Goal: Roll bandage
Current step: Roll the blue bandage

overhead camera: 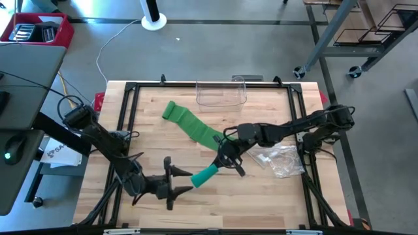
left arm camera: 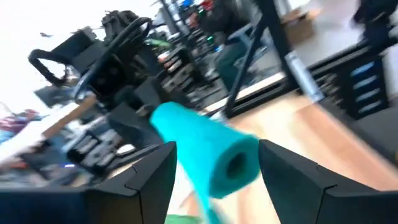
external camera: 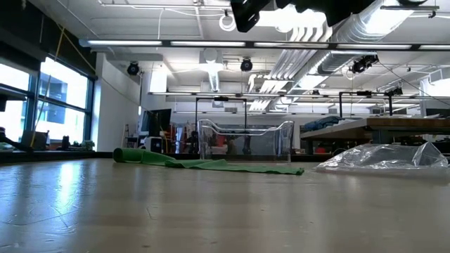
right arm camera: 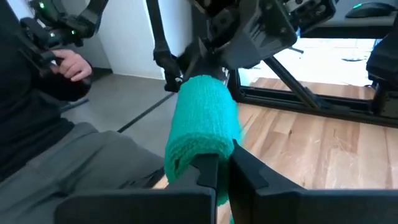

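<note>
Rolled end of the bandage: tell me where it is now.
In the high view the rolled end sits near the table's middle front, pinched by the right gripper, with the left gripper open around its other end.

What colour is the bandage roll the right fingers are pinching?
Teal-green bandage roll, knitted texture; clearest in the right wrist view.

The left wrist view is smeared by motion blur. In the low view, both arms are cut off by the top edge.
</note>
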